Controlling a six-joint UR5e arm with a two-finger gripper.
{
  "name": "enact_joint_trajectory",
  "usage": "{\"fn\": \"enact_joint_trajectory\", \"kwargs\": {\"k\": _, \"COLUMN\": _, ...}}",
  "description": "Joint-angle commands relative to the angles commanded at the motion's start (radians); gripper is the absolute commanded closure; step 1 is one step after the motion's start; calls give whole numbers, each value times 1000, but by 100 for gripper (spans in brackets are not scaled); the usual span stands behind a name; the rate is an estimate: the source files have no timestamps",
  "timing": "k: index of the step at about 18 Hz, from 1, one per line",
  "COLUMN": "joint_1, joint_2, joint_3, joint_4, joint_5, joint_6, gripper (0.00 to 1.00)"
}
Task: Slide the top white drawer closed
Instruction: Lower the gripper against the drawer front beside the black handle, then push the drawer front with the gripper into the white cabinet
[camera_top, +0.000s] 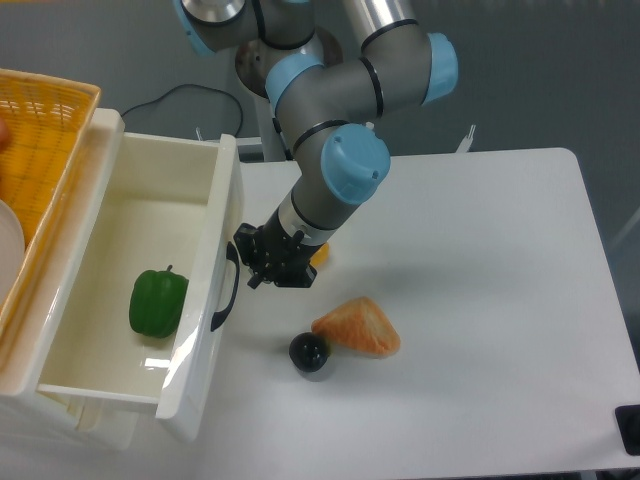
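Here you see the top white drawer (150, 290), a glossy white plastic box with a curved black handle (226, 293), pulled far out of its cabinet at the left side of the white table (480, 300). It is wide open, and a green bell pepper (157, 303) lies on its floor, nearer to the front wall. The drawer front stands tilted over the table edge, with the handle facing to the right.

Your black claw (268, 266) is well above the table, just beside the handle on its right side. It looks to be very near or touching the upper part of the handle, but you cannot tell for sure from this view. The fingers are pressed together, though they are dark and seen against the dark wrist.

Behind the claw a small part of a yellow banana (318, 256) shows under the arm. Further right on the table lie an orange wedge-shaped object (358, 328) and a small black round object (309, 352), touching each other. A yellow woven basket (40, 140) sits at the far left, above the cabinet.
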Motion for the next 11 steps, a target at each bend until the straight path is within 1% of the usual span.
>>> {"fn": "enact_joint_trajectory", "kwargs": {"k": 11, "joint_1": -18, "joint_2": 15, "joint_3": 2, "joint_4": -17, "joint_5": -12, "joint_6": 0, "gripper": 99}}
